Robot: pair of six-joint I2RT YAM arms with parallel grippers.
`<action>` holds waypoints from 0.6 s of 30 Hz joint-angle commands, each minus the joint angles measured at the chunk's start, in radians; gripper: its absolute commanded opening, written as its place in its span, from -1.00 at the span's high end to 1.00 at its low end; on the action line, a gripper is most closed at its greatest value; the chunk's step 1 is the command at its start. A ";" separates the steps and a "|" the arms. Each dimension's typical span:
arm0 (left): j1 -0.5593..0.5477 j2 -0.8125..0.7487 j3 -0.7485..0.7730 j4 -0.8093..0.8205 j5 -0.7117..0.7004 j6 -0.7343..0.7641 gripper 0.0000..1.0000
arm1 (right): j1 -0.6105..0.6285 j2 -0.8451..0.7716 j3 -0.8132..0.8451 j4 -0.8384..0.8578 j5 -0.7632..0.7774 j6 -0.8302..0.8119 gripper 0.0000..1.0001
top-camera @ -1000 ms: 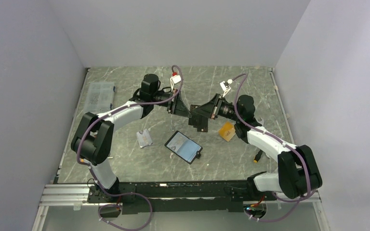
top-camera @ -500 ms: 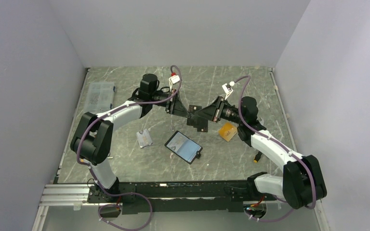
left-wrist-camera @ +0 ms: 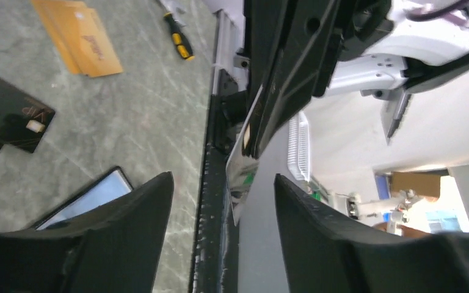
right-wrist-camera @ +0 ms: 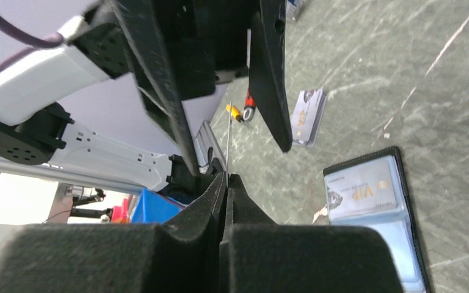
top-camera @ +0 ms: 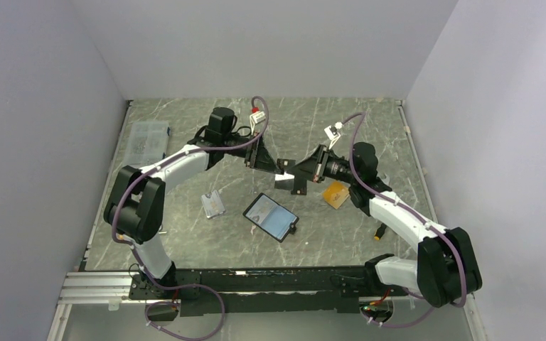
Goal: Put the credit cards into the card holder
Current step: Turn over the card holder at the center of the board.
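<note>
While the right gripper (right-wrist-camera: 227, 177) is clamped flat on one card (right-wrist-camera: 228, 140), that card hangs in the air beyond the holder (top-camera: 270, 216), up and a little to its right as seen from above. The card's long axis runs straight out of the fingertips toward the left gripper (left-wrist-camera: 221, 180). That gripper's jaws stand apart on either side of the card's free end and, as far as the wrist views show, do not touch it.

From the pincer, the holder lies below and nearer the arm bases. It is open flat with its pockets up — one already has a card in it — and its long side slants from far-left to near-right. Because the right arm has the card, I judge it the one to insert it. The card would need tipping down and lining up with a pocket mouth.

Orange cards (top-camera: 335, 193) lie just right of the holder, a black card (left-wrist-camera: 9, 116) lies beyond it, and a small stack of silvery cards lies to its left. Bare table (top-camera: 206, 238) lies on the near and left sides of the holder — room to come in low.
</note>
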 commanded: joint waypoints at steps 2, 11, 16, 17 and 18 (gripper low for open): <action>0.017 0.006 0.117 -0.429 -0.127 0.327 -0.70 | 0.075 0.016 0.049 -0.258 0.077 -0.150 1.00; 0.145 0.030 0.019 -0.616 -0.313 0.602 -0.74 | 0.219 0.069 -0.020 -0.467 0.203 -0.200 1.00; 0.155 0.040 -0.068 -0.571 -0.412 0.618 -0.70 | 0.279 0.088 -0.034 -0.528 0.185 -0.198 1.00; 0.155 0.049 -0.075 -0.565 -0.431 0.617 -0.69 | 0.290 0.093 -0.036 -0.540 0.194 -0.194 1.00; 0.154 0.058 -0.080 -0.565 -0.448 0.618 -0.68 | 0.301 0.099 -0.041 -0.550 0.202 -0.190 1.00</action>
